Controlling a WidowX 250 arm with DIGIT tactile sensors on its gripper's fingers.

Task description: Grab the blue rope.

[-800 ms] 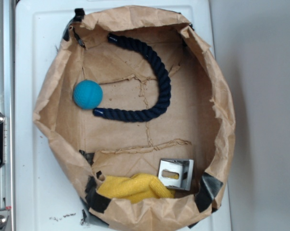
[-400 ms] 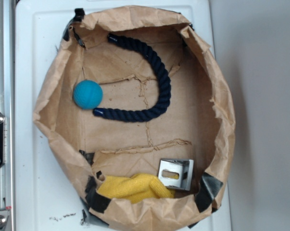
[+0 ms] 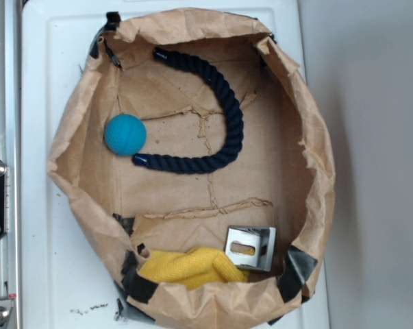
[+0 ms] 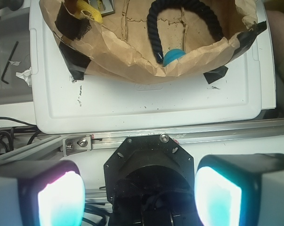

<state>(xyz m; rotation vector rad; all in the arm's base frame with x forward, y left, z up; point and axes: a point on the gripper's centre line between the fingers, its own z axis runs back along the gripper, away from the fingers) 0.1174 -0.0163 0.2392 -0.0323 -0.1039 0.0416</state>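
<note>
White plastic lid or tray [image 3: 48, 103] covers the desk, carrying a crumpled brown paper bag [image 3: 316, 171] rolled down into a shallow open basin, with black tape [image 3: 298, 266] at its corners. From the wrist view, nearest the camera sit the two fingers [image 4: 54, 195], their pads glowing teal and pink, spread wide apart with nothing between them; the gripper [image 4: 139, 197] hangs over the robot's black round base plate [image 4: 149, 160], outside the bag. Just beyond that runs a silver aluminium rail [image 4: 217, 135], then the white tray's bare rim, then the bag's near wall. To the left of the tray, a small black hex key [image 4: 9, 61] lies on a grey surface.

Inside the bag, the blue rope [image 3: 227, 116] lies flat on the paper floor, bent in a curve: one bright blue tip [image 3: 139, 160] is beside the teal ball [image 3: 124, 134], just touching or nearly so, and the other tip [image 3: 158, 53] points toward the bag's upper left corner. The gripper is well apart from the rope. At the opposite end of the bag a yellow knotted cloth [image 3: 192, 266] rests against the wall, with a folded metal bracket [image 3: 251, 248] touching its right side
</note>
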